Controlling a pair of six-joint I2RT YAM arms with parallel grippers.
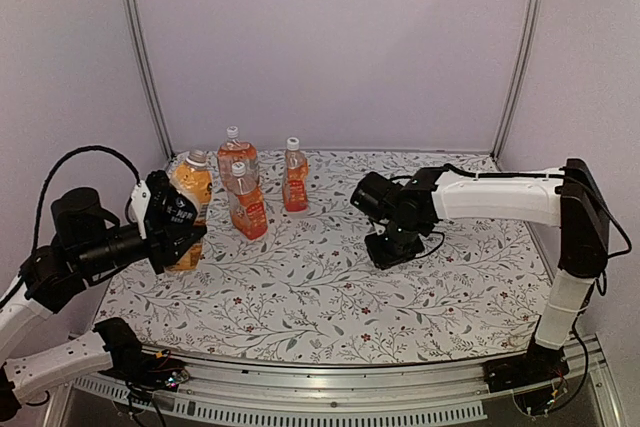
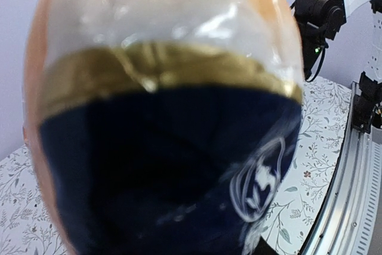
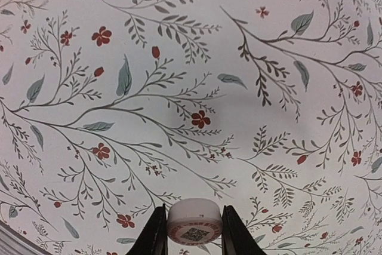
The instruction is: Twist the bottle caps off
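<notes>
My left gripper (image 1: 181,221) is shut around the dark-labelled orange-drink bottle (image 1: 191,190) at the table's left; the bottle (image 2: 161,129) fills the left wrist view and hides the fingers. Its neck (image 1: 197,158) is too small to tell whether a cap is on it. Three red-labelled bottles stand behind, each with a white cap: back (image 1: 232,132), middle (image 1: 238,169), right (image 1: 292,144). My right gripper (image 1: 388,249) points down at the cloth at centre right. In the right wrist view it (image 3: 194,232) is shut on a loose white cap (image 3: 194,222) held just above the cloth.
The floral tablecloth (image 1: 330,287) covers the table. Metal frame posts (image 1: 140,47) stand at the back corners before the purple walls. The right arm (image 2: 319,16) shows beyond the bottle in the left wrist view. A metal rail (image 1: 330,387) runs along the near edge.
</notes>
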